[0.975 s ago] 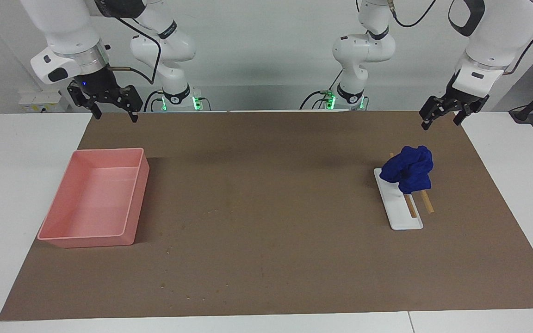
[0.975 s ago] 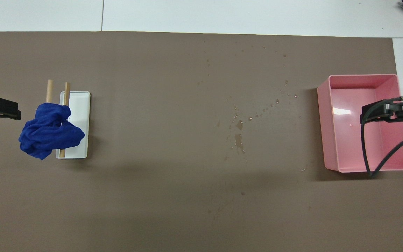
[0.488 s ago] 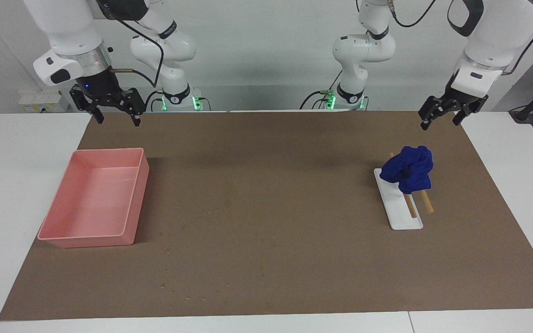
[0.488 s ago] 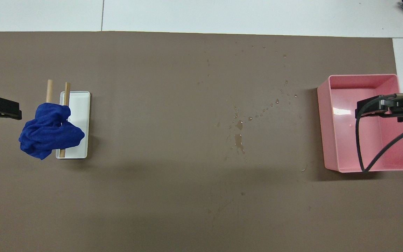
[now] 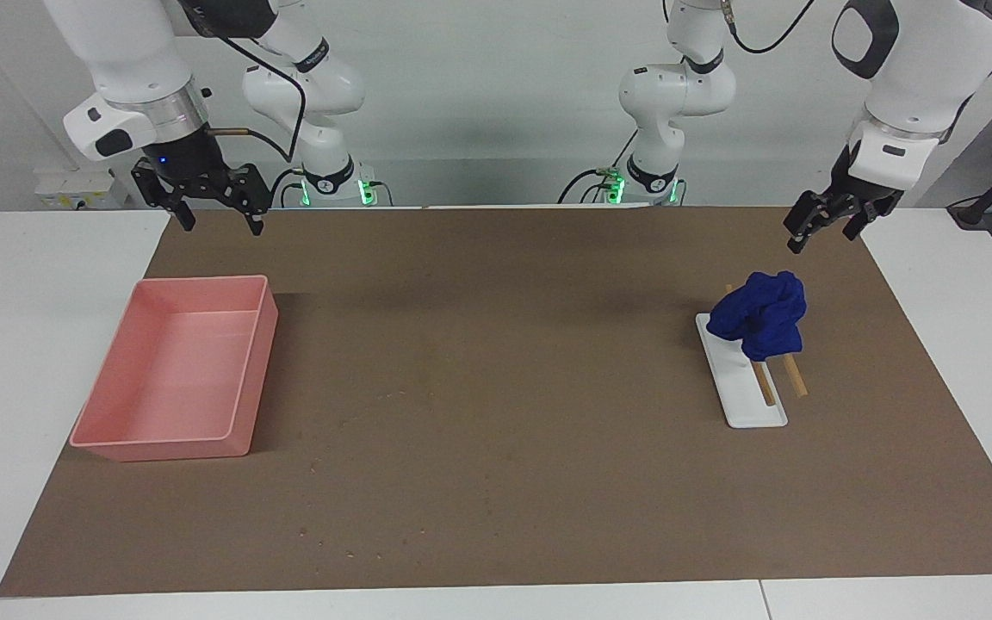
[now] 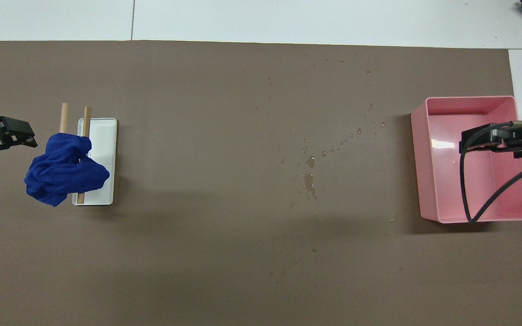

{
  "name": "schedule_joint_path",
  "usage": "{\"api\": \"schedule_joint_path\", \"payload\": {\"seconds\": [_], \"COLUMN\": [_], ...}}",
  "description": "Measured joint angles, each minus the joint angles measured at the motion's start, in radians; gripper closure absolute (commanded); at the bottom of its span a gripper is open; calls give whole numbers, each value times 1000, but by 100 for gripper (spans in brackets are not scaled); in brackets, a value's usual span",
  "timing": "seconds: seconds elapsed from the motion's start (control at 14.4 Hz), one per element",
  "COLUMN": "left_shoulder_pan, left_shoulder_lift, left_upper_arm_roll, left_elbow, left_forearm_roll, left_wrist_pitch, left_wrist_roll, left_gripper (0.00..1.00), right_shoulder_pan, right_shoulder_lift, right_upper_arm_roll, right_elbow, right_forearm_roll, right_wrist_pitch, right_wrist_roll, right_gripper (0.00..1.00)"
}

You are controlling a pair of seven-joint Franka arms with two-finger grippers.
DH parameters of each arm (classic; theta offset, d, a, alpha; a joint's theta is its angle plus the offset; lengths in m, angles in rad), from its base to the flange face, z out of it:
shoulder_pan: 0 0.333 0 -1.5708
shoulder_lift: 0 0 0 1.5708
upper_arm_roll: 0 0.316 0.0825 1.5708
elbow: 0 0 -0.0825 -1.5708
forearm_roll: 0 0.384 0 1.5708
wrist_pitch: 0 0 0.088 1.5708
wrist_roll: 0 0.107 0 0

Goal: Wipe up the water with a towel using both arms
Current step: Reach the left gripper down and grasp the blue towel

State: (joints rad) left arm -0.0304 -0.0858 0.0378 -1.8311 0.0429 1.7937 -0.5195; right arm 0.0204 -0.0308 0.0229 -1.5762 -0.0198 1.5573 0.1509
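Left black two-finger gripper [image 5: 821,231] up in the air over the brown mat [image 5: 496,387] at the left arm's end of the table, high above the small royal-blue crumpled towel [image 5: 759,323]. Fingers spread apart, nothing held, nothing touched; clear air between fingertips and cloth in the facing view.

Towel bunched in many folds, draped over two slanted wooden sticks [image 5: 778,379] of the flat white rectangular stand [image 5: 750,405]. Cloth covers the end of the stand nearer to the robots and hangs off one edge. Bare stick ends showing at the farther end.

Mid-table: scatter of small water drops [image 6: 308,174] on the mat, largest patch roughly central, finer drops trailing toward the right arm's end and farther from the robots. Well apart from both towel and tray.

Pink rectangular plastic tray [image 5: 108,430] at the right arm's end of the table, resting on the mat. No water seen inside, just a bright glint of light on the floor of the tray in the overhead view; no objects in it.

Right black two-finger gripper [image 5: 219,217] raised in the air over the tray. Fingers splayed wide, empty, touching nothing. Black cable looping off the wrist.
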Motion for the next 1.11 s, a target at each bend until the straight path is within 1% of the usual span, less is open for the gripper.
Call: {"api": "schedule_joint_path", "payload": {"seconds": [0.28, 0.49, 0.7, 0.84, 1.11], "left_shoulder_pan": [2, 11, 18, 32, 40], "left_shoulder_lift": [-12, -5, 6, 12, 12], "left_upper_arm_roll": [3, 2, 2, 3, 1], "left_elbow": [-106, -166, -239, -268, -292], "left_forearm_roll": [0, 0, 0, 0, 0], "left_wrist_pitch": [93, 127, 218, 258, 298], "left_wrist_roll": [-289, -491, -683, -733, -748], "left_gripper": [0, 0, 0, 0, 0], "right_shoulder_pan": [-2, -3, -3, -3, -2], "right_shoulder_lift": [0, 0, 0, 0, 0], "right_upper_arm_roll": [-1, -3, -3, -3, -3], "right_elbow": [0, -1, -1, -2, -2], "right_forearm_roll": [0, 0, 0, 0, 0], "right_wrist_pitch": [0, 0, 0, 0, 0], "right_wrist_roll": [0, 0, 0, 0, 0], "right_gripper": [0, 0, 0, 0, 0]}}
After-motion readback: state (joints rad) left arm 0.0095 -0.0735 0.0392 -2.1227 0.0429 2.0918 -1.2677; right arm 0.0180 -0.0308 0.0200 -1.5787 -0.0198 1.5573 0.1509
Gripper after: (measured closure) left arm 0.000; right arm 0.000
